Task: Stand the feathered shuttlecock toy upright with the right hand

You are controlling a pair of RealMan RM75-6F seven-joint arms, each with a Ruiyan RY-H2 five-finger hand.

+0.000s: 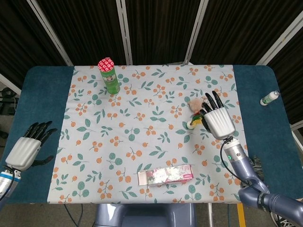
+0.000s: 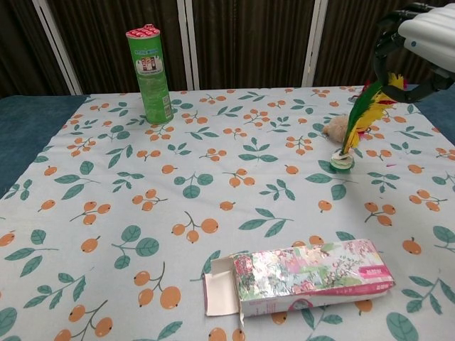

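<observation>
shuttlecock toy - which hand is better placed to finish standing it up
Right. The right hand is already at the shuttlecock toy, its fingers around the feather tips, with the base on the cloth. The left hand hovers at the table's far left edge, well away.

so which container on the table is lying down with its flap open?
The pink floral carton near the front edge: it lies flat with its left end flap open. The green canister stands up; the shuttlecock toy is tilted.

Setting: robot test lab. Dark panelled backdrop with pale metal struts [image 1: 125, 28] beyond the hands. Blue table [image 1: 42, 94], leaf-and-orange printed cloth [image 1: 142, 127] beneath them.
</observation>
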